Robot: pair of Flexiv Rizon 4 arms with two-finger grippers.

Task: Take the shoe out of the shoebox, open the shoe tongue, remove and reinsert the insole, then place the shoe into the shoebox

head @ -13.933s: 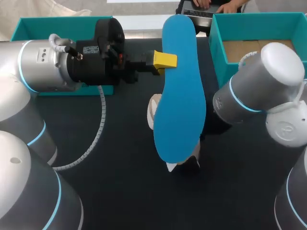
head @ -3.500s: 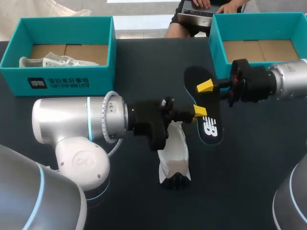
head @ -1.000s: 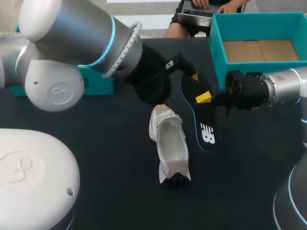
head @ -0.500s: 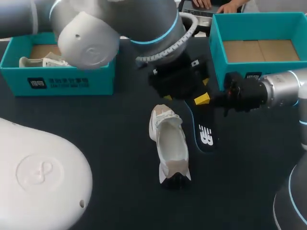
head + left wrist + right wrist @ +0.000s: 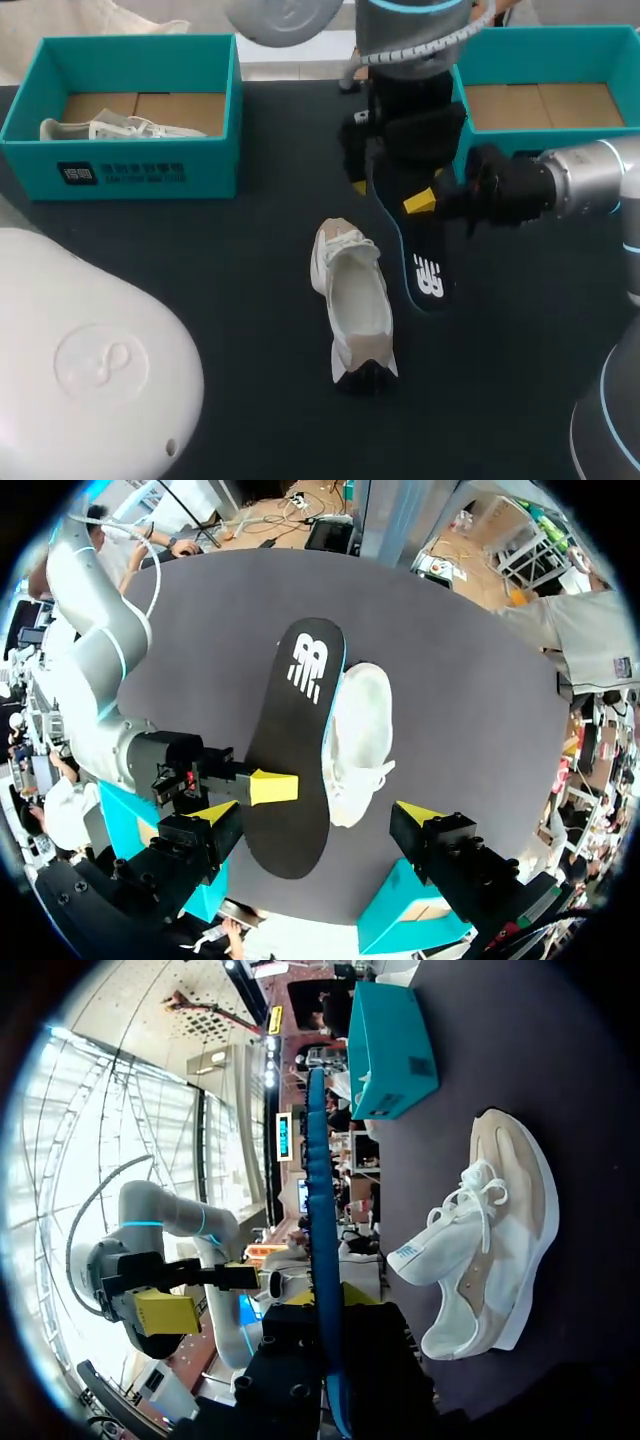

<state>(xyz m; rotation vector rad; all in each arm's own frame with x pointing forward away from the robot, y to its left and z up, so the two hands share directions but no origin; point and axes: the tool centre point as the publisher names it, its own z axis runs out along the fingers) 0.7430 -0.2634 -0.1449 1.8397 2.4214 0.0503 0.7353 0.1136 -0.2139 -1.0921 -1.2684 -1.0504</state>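
Observation:
A white shoe [image 5: 355, 300] lies on the dark table, toe toward the back edge. Just right of it is the black insole [image 5: 425, 270] with a white logo and a blue underside. My right gripper [image 5: 420, 203] is shut on the insole's right edge near its far end. The right wrist view shows the insole [image 5: 318, 1210] edge-on, running out from the gripper, with the shoe [image 5: 490, 1250] beside it. My left gripper [image 5: 395, 170] hangs open above the insole's far end. In its own view the left gripper [image 5: 318, 815] spans both the insole [image 5: 295, 730] and the shoe [image 5: 360, 735] without touching either.
A teal shoebox [image 5: 130, 165] at the back left holds a second pale shoe [image 5: 100, 128]. Another teal shoebox [image 5: 455, 100] stands at the back right, showing a cardboard floor. My left arm's big joints fill the front left and the top middle of the head view.
My left arm has swung right and toward the back, bringing its open gripper above the insole's far end. The right gripper has risen, the insole has turned black side up, and the shoe has stayed put.

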